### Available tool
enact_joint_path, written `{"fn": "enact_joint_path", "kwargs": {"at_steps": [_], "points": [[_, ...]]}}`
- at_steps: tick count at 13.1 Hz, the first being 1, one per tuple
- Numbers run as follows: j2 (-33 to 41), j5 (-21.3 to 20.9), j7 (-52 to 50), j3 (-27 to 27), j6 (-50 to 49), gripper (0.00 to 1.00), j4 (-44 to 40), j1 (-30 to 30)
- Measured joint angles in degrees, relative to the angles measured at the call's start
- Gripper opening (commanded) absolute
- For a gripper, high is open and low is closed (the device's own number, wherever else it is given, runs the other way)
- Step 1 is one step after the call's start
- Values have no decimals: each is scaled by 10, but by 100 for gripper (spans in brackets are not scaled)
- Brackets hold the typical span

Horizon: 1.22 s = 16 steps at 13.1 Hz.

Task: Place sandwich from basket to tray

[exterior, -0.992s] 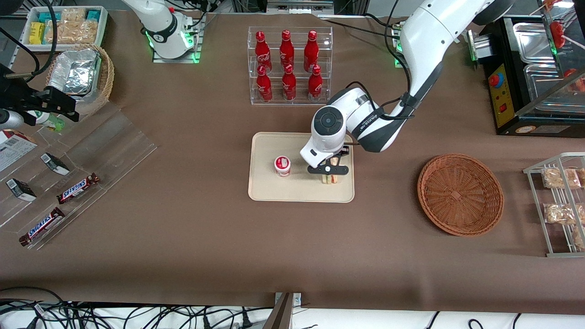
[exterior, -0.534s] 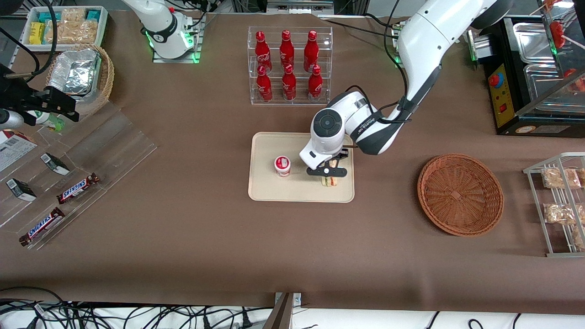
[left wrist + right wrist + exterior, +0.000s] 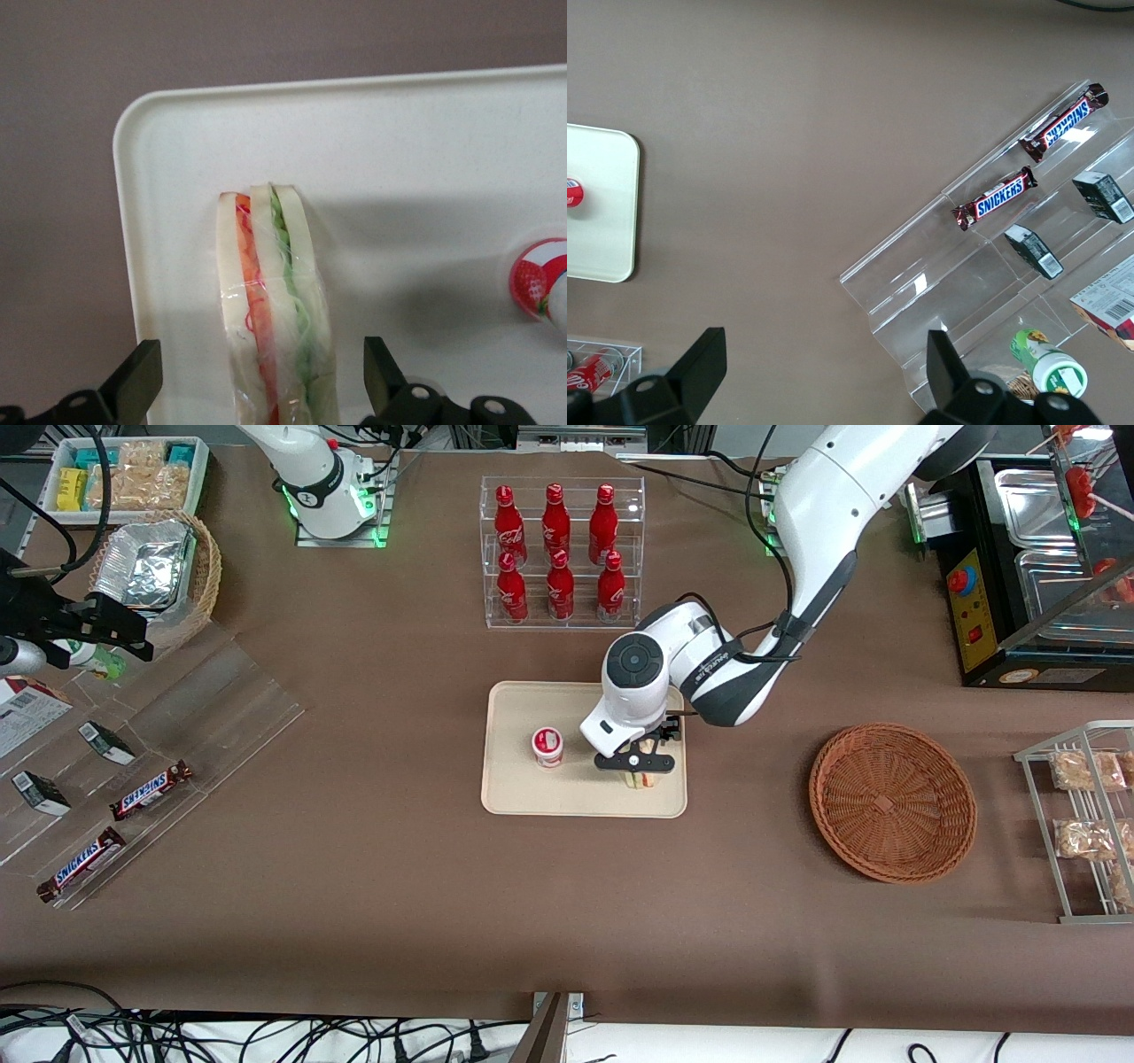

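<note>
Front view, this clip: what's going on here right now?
The working arm's gripper hangs over the flat cream-beige tray with its fingers open on either side of the wrapped triangular wedge sandwich, which stands on edge on the tray, beside a small red-lidded cup. The round reddish-brown wicker basket, toward the working arm's end of the table, holds nothing. The sandwich looks delivered and released.

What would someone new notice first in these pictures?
The gripper hangs open over the tray, its fingers wide of the wrapped sandwich standing on edge there, beside a small red-lidded cup. The wicker basket sits empty toward the working arm's end.
</note>
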<state>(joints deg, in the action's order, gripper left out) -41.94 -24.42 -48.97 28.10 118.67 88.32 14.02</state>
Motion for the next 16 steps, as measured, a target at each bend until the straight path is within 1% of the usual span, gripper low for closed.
{"fn": "enact_joint_path", "kwargs": {"at_steps": [4,6,10,13,16], "points": [[26,5,-20,-1,-129,100,-91,-12],[34,4,-37,-5,-175,100,-126,-28],[70,6,-20,-4,-190,100,-145,-105],[92,13,0,0,-213,100,-145,-128],[99,35,33,2,-219,100,-145,-152]]}}
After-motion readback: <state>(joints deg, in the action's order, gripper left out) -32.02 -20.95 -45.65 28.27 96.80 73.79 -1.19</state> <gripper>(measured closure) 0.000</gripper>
